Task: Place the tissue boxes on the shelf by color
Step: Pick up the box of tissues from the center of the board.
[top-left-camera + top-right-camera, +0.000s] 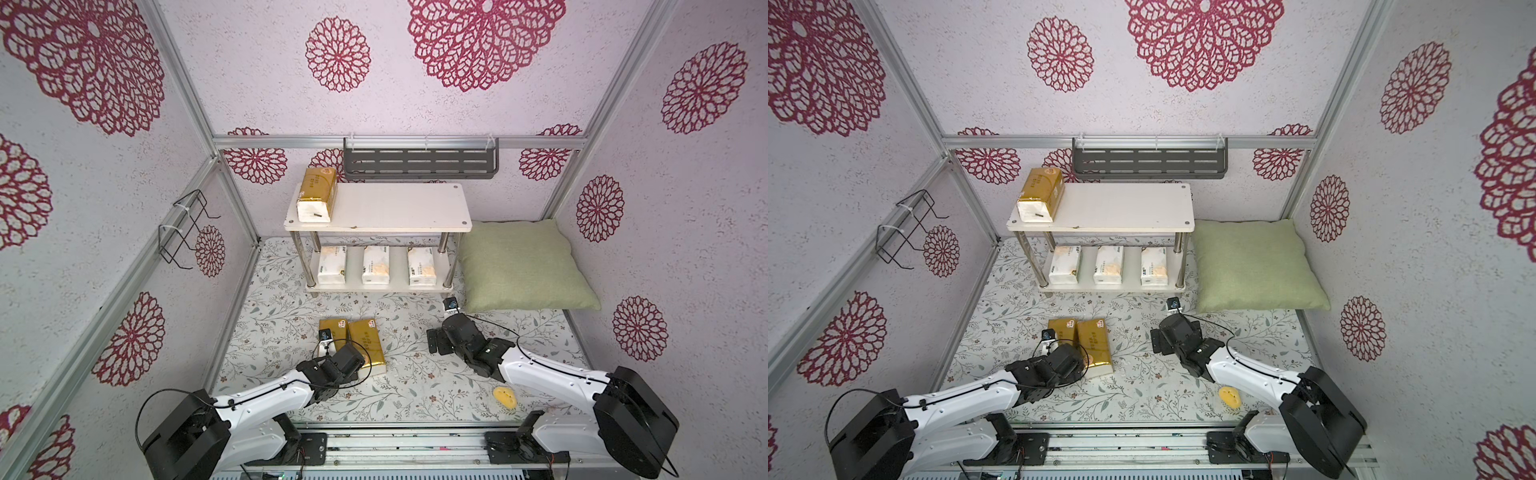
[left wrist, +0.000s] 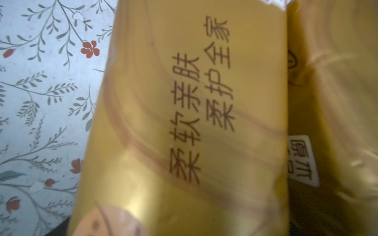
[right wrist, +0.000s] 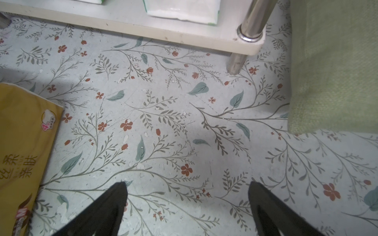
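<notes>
The white two-tier shelf (image 1: 395, 208) stands at the back. One gold tissue box (image 1: 316, 195) lies on the left end of its top board. Three white tissue boxes (image 1: 376, 264) sit in a row on the lower board. Two more gold boxes lie side by side on the floor, the left one (image 1: 334, 326) and the right one (image 1: 368, 345). My left gripper (image 1: 328, 353) is low over the left box (image 2: 184, 122), which fills the left wrist view and hides the fingertips; the jaws stand wide astride it. My right gripper (image 3: 188, 183) hangs open over bare floor, right of the gold boxes.
A green pillow (image 1: 523, 266) lies right of the shelf, close to my right gripper. On the back wall hangs a dark slotted rack (image 1: 419, 162), and on the left wall a black wire rack (image 1: 183, 232). A small yellow object (image 1: 505, 397) lies near the right arm.
</notes>
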You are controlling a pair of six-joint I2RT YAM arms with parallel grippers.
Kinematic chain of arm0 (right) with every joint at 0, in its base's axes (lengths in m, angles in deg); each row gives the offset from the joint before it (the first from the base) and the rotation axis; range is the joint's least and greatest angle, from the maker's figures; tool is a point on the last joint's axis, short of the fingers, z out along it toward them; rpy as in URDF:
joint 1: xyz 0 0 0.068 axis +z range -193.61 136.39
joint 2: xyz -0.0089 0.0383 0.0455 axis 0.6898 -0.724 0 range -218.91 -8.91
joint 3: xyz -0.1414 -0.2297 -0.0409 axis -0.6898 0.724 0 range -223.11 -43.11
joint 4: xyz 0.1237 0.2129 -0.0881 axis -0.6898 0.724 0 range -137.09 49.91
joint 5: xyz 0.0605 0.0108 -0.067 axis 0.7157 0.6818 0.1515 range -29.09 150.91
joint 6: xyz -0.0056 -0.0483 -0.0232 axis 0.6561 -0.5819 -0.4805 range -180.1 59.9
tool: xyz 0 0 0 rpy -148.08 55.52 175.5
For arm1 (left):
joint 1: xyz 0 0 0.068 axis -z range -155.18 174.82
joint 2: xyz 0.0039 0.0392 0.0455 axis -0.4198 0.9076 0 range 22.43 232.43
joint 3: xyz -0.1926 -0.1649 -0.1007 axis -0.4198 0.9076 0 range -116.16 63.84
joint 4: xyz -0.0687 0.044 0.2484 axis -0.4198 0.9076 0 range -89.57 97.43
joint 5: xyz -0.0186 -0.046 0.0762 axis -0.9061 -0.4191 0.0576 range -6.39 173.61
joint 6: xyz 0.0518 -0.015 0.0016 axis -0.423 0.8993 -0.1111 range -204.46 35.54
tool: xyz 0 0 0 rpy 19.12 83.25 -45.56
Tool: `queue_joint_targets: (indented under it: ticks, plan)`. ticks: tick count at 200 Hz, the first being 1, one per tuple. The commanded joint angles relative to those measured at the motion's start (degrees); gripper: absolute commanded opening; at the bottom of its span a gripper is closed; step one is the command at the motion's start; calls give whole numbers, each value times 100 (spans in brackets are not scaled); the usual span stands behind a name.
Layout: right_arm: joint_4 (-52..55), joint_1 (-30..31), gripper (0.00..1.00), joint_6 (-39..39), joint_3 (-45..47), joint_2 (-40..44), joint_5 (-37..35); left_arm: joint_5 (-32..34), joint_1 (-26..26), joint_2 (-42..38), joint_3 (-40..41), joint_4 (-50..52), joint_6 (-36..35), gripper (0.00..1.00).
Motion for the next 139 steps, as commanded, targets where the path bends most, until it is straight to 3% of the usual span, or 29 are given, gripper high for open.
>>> queue_joint_targets:
  ticks: [1, 61, 98, 139]
  plan:
    - [15, 27, 99, 100, 14, 58, -98, 191, 115, -85, 22, -231, -6, 98]
    - [23, 38, 99, 115, 22, 50, -83, 538, 366, 193, -68, -147, 186, 96]
    - [34, 54, 99, 111, 30, 57, -82, 670, 478, 340, -134, -127, 251, 85]
    - [31, 54, 99, 88, 22, 63, -82, 855, 534, 156, -350, 324, 336, 80]
